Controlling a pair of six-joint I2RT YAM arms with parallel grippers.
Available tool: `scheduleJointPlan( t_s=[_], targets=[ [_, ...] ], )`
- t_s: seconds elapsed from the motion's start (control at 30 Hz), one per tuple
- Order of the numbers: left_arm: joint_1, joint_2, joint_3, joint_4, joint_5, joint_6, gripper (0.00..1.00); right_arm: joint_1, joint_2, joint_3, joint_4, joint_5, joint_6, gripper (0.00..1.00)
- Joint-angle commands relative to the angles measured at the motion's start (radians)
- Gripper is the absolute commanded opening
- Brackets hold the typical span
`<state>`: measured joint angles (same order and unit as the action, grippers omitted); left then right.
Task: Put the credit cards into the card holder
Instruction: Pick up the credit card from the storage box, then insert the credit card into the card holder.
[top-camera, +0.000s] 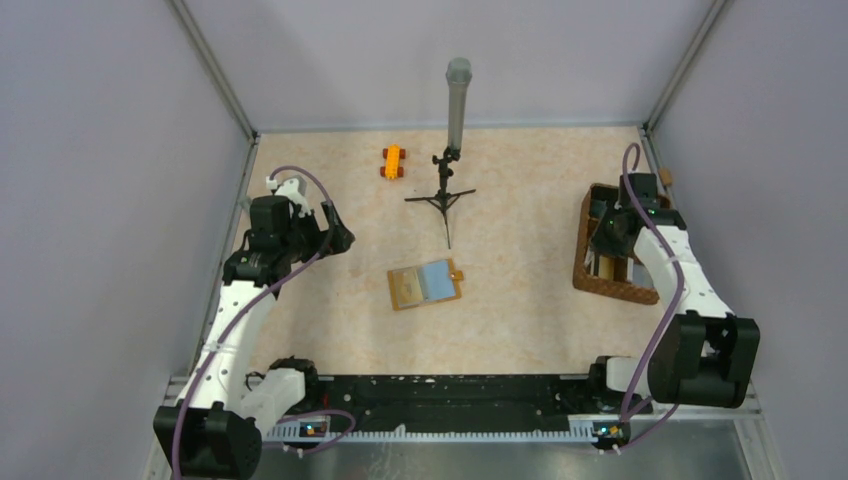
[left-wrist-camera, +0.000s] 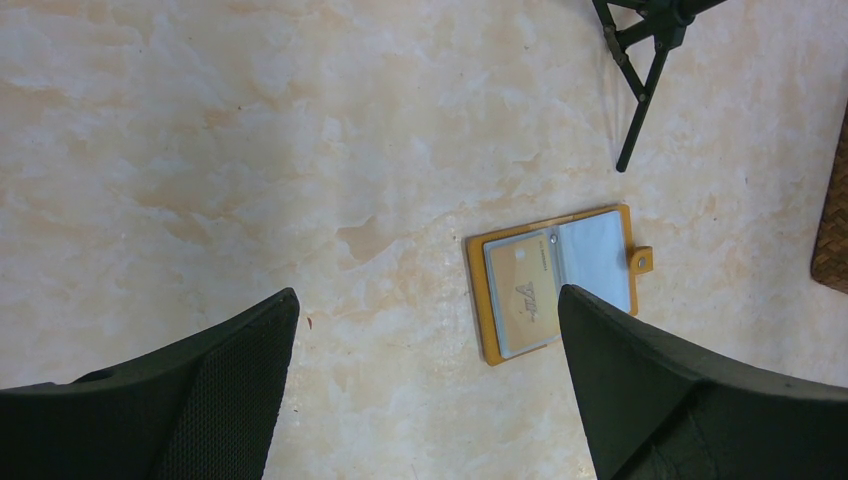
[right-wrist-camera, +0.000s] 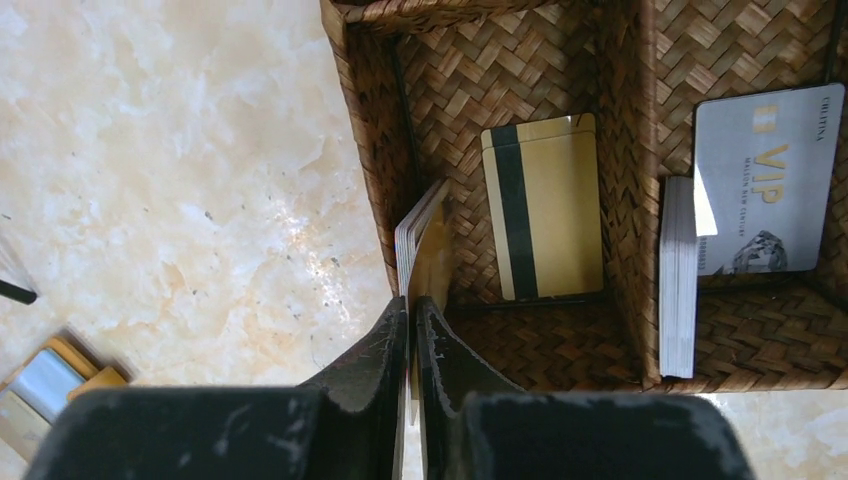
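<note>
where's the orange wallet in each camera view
top camera: wallet lies open, mid-table.
left wrist: right of centre.
right wrist: bottom-left corner, partly cut off.
shared landmark: wicker basket, to the wallet's right in every view.

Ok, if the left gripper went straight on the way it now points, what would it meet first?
Probably bare tabletop: the open left gripper aims just beside the card holder, not at it, though depth is unclear.
</note>
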<state>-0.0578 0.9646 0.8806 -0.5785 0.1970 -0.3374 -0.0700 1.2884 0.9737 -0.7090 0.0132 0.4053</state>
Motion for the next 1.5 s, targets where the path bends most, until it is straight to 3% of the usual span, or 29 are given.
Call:
scheduleJointPlan(
  t_s=[0.0, 0.3, 0.43, 0.6, 0.8, 0.97, 1.07, 1.2, 1.33, 1.4, 1.47],
  targets=[
    [0.004, -0.006, -0.003, 0.025, 0.01, 0.014, 0.99, -0.001, -0.029, 0.065, -0.024, 0.031, -0.016, 0.03],
    [0.004, -0.009, -0.01, 0.043, 0.097, 0.052, 0.99, -0.001, -0.034, 0.223, -0.159, 0.226, -0.075, 0.0],
    [0.003, -0.014, -0.011, 0.052, 0.139, 0.052, 0.99, 0.006, -0.054, 0.287, -0.179, 0.223, -0.068, 0.0],
    [-0.004, -0.023, -0.021, 0.094, 0.261, 0.029, 0.99, 0.049, -0.078, 0.346, -0.153, 0.002, -0.082, 0.0],
    [-0.07, -0.08, -0.074, 0.245, 0.452, -0.04, 0.99, 0.261, -0.034, 0.345, -0.08, -0.391, -0.152, 0.0],
    [-0.185, -0.064, -0.1, 0.366, 0.615, -0.078, 0.99, 0.562, 0.053, 0.348, -0.014, -0.543, -0.216, 0.0],
    [-0.291, -0.038, -0.102, 0.403, 0.665, -0.079, 0.99, 0.679, 0.096, 0.343, 0.051, -0.682, -0.236, 0.0],
    [-0.365, -0.018, -0.117, 0.456, 0.736, -0.105, 0.99, 0.78, 0.136, 0.359, 0.087, -0.817, -0.268, 0.0],
    [-0.421, 0.009, -0.11, 0.405, 0.739, -0.066, 0.98, 0.836, 0.146, 0.361, 0.125, -0.919, -0.288, 0.0],
    [-0.444, 0.025, -0.105, 0.386, 0.766, -0.052, 0.93, 0.848, 0.144, 0.359, 0.132, -0.923, -0.288, 0.0],
    [-0.465, 0.036, -0.104, 0.384, 0.795, -0.049, 0.68, 0.849, 0.147, 0.358, 0.131, -0.922, -0.292, 0.0]
  ],
)
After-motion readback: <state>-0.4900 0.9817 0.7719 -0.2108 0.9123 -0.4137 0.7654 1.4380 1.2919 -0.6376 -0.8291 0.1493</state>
